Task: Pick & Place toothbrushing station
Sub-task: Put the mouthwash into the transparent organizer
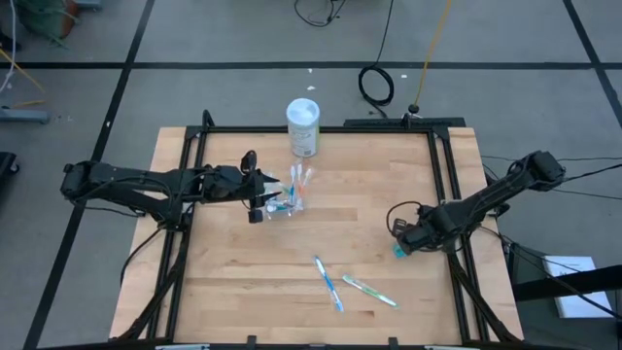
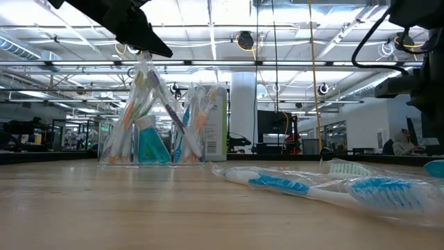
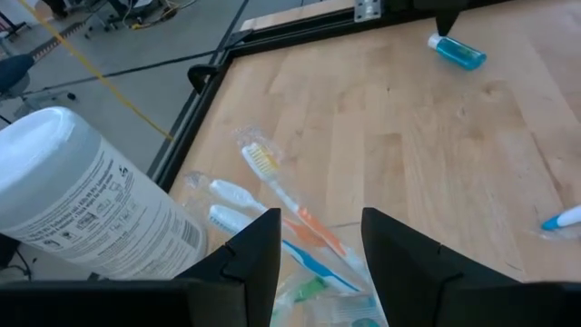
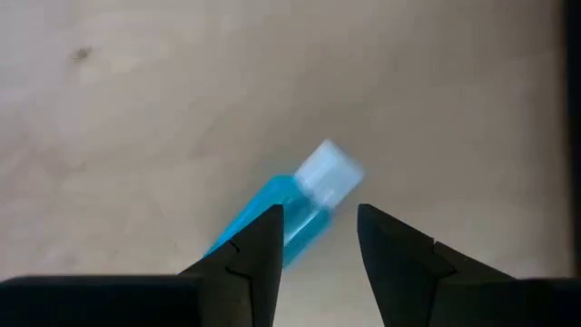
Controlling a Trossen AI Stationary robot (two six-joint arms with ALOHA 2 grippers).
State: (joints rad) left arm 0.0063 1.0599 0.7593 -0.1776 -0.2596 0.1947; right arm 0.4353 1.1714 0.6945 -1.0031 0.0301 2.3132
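A clear plastic cup point(image 1: 290, 202) stands on the table left of centre, holding several wrapped toothbrushes point(image 3: 281, 195) and a blue tube point(image 2: 152, 142). My left gripper point(image 1: 260, 197) is open just above the cup's left side, its fingers on either side of the toothbrushes' wrapped tops point(image 2: 142, 66). A second blue tube point(image 1: 398, 251) lies flat on the table at the right. My right gripper point(image 4: 320, 236) is closed on it, one finger on each side of its white cap end point(image 4: 329, 171). My left gripper comes slanting down from the table's left, with clear wrapper point(image 3: 313, 272) between its open fingers. I cannot tell whether a finger touches it. My right gripper holds the second blue tube.
A white wipes canister point(image 1: 303, 126) stands at the table's far edge, behind the cup. Two wrapped toothbrushes, one blue point(image 1: 328, 282) and one green point(image 1: 369, 290), lie near the front edge. A black frame rail point(image 1: 321, 129) borders the wooden table.
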